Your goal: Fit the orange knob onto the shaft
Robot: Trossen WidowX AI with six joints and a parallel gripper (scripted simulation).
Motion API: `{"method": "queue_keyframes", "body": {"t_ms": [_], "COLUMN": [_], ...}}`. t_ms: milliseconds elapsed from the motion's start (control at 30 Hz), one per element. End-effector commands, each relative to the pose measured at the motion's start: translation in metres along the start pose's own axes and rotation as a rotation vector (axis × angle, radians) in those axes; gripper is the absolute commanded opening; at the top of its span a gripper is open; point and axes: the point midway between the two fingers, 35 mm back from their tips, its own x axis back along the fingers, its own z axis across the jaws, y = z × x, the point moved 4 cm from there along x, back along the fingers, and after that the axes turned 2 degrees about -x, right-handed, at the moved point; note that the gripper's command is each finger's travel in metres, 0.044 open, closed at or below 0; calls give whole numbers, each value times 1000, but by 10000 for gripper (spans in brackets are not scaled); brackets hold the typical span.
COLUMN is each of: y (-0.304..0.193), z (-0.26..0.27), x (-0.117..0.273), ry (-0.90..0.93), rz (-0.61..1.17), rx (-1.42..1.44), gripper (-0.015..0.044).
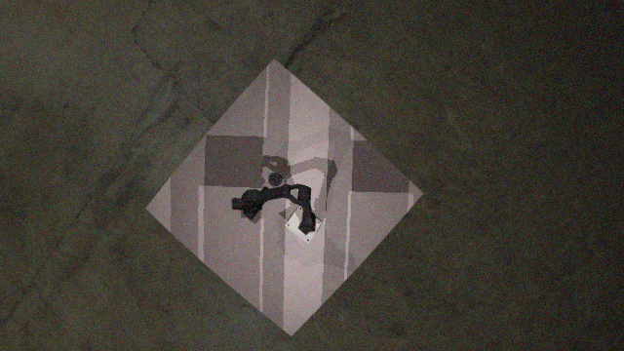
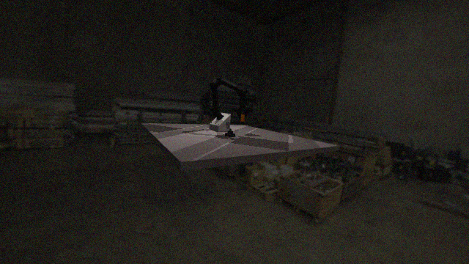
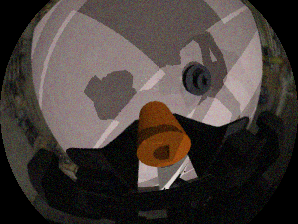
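The orange knob (image 2: 242, 118) (image 3: 159, 120) is held up above the table top. In the wrist view a dark mark or recess shows on its broad near face; the flat side of its hole cannot be made out. My gripper (image 3: 155, 120) is shut on the knob, with a black finger on each side. The dark round pedestal (image 1: 275, 179) (image 2: 230, 133) (image 3: 195, 80) stands on the table, with its shaft rising from the middle. The knob is apart from it, up and off to one side. In the top view the knob is hidden under the arm.
The arm's base stands on a white wedge-shaped block (image 1: 296, 228) (image 2: 219, 127) close to the pedestal. The table top (image 1: 234, 234) (image 2: 205, 152) has stripes and dark patches, with the arm's shadow across it. Wooden crates (image 2: 311, 198) are on the floor beyond the table's edge.
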Motion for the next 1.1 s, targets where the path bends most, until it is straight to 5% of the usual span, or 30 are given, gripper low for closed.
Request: {"method": "queue_keyframes", "body": {"t_ms": [0,1067], "y": [5,31], "z": [-10,-102], "x": [1,-22], "ry": [9,-21], "rz": [-14,-20], "rx": [-3,-7], "gripper": [0,0]}}
